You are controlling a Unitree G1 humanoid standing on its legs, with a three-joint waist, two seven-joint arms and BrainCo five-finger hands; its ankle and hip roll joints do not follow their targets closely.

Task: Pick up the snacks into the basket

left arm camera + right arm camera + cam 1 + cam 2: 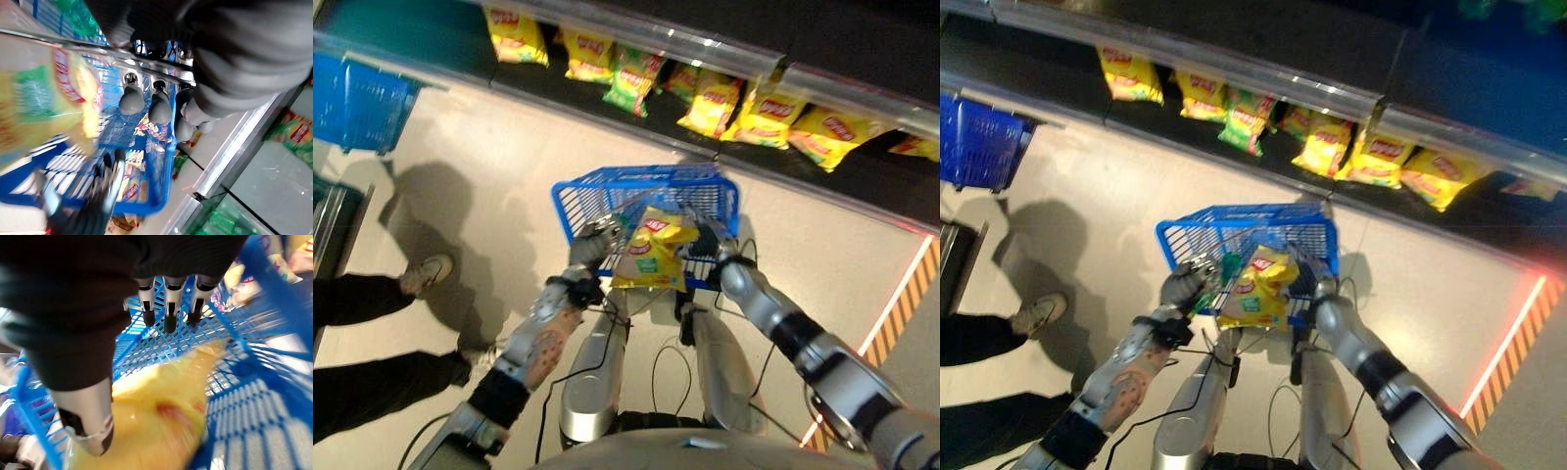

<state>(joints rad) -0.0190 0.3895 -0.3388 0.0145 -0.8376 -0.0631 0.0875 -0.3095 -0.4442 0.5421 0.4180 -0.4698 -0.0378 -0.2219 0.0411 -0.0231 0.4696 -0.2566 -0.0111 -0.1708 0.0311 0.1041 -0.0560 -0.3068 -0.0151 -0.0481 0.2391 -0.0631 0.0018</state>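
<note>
One yellow snack bag (653, 251) hangs at the near rim of the blue basket (607, 189), partly over the rim and not yet lying inside. Our left hand (592, 242) has its fingers curled round the basket's metal handle (88, 50), carrying it in front of us. Our right hand (709, 242) sits against the bag's far side; in its wrist view the fingers (167, 303) reach out fairly straight above the bag with the thumb (90, 423) low beside it, but we cannot tell how firm any hold on the bag is, or whether it is held at all. To finish well, we should keep the basket level, guide the bag past the handle and over the open mesh, and have the fingers spread there so it drops flat. The handle crossing the opening is the likeliest snag. Beyond the basket a shelf (734, 54) holds more yellow and green bags (764, 116). A second blue basket (357, 103) stands off to our left, and a person's legs and shoes (423, 274) are near our left arm.
</note>
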